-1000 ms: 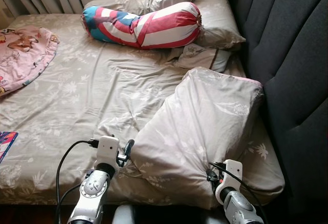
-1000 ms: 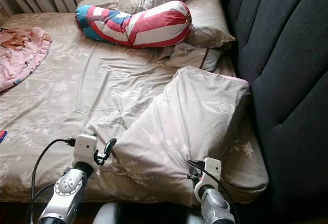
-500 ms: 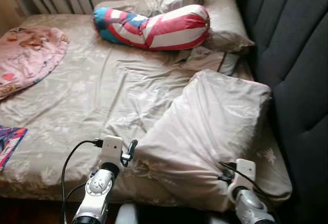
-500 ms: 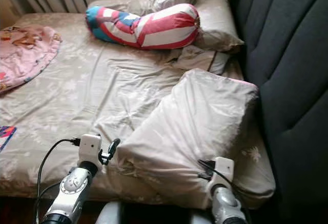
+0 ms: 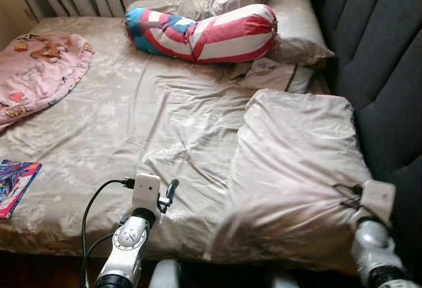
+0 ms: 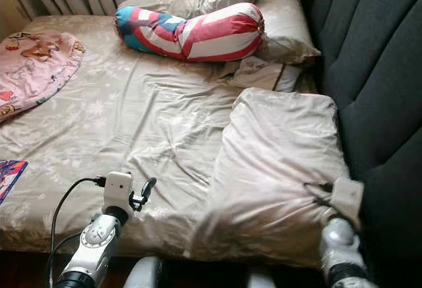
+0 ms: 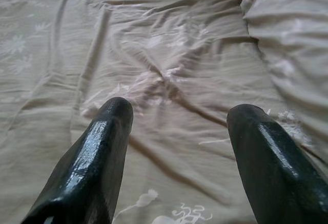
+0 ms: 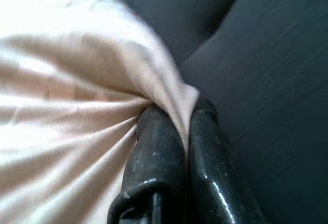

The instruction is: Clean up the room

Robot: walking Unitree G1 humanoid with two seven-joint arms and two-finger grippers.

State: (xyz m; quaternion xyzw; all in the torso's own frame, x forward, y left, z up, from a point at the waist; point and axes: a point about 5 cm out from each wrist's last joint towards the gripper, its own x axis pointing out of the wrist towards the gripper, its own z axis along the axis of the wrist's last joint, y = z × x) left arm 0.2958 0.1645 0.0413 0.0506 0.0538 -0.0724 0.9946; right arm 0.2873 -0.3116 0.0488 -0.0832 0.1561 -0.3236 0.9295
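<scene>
Pinching a fold of the large beige floral pillow (image 5: 297,163), the right tool (image 8: 174,131) sits clamped at the bed's (image 5: 132,123) right edge (against the dark grey padded headboard (image 5: 382,70)). The left tool (image 7: 177,131), fingers apart, hovers over wrinkled sheet near the front edge.

Three pillows (image 5: 290,169), one bolster (image 5: 201,32), one blanket (image 5: 36,70)

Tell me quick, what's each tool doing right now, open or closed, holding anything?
Left tool: open, holding nothing, over the bed sheet.
Right tool: closed, pinching a corner of the beige pillow beside the dark headboard.
</scene>
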